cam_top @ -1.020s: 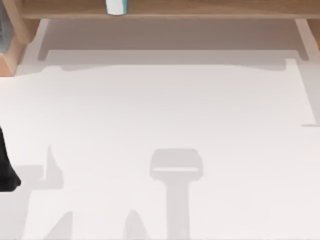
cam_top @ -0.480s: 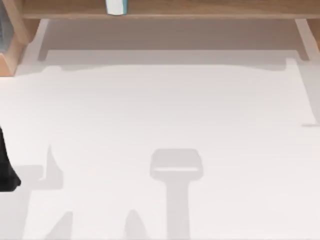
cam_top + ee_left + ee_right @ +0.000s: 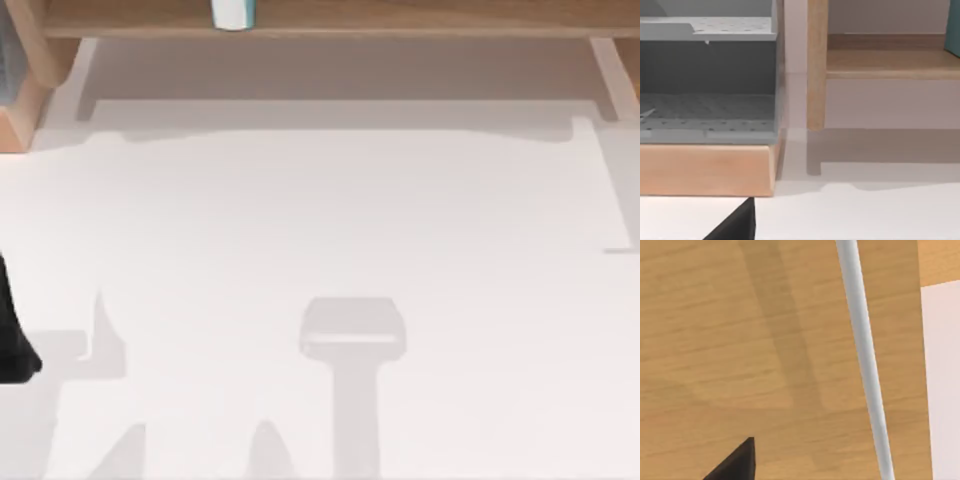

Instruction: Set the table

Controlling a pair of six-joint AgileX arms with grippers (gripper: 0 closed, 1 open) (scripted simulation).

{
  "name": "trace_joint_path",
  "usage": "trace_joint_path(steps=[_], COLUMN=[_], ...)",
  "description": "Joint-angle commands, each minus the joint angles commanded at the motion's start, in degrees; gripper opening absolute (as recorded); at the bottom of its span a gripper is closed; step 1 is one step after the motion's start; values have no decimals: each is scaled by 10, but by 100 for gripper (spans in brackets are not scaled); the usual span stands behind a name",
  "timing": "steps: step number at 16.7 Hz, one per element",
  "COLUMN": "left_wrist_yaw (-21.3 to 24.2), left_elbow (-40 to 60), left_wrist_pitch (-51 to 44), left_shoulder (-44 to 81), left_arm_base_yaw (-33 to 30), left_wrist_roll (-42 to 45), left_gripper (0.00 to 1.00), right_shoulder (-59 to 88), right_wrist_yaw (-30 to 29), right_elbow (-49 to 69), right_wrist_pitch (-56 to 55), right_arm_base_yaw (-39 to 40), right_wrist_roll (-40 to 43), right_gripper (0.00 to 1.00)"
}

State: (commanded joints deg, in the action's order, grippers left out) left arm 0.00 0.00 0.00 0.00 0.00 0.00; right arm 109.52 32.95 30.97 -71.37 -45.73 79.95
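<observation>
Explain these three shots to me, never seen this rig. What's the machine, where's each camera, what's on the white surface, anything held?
It is a rendered simulation of two AgileX arms with two-finger grippers working at a table. The top view looks straight down on that white table. Only grey shadows lie on the part seen here. Along its far edge runs a light-brown wooden shelf frame, with a small white and teal object on it; I cannot tell what it is. The dark shape at the top view's left edge is part of the left arm.

The left wrist view looks along the table at the shelf frame's post and a grey perforated rack on a wooden base. The right wrist view looks onto a wooden surface crossed by a white rod. The black wedge in each wrist view is likely a gripper fingertip. Nothing appears to be held.
</observation>
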Motion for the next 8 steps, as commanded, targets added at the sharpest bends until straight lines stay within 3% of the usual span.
trace_joint_path(steps=[8], left_wrist_yaw=[0], left_elbow=[0], left_wrist_pitch=[0], left_shoulder=[0], left_arm_base_yaw=[0], left_wrist_roll=[0], left_gripper=[100], right_shoulder=[68], right_wrist_yaw=[77], right_elbow=[-59], right_wrist_pitch=[-204], right_arm_base_yaw=[28], right_wrist_roll=[86], right_gripper=[100])
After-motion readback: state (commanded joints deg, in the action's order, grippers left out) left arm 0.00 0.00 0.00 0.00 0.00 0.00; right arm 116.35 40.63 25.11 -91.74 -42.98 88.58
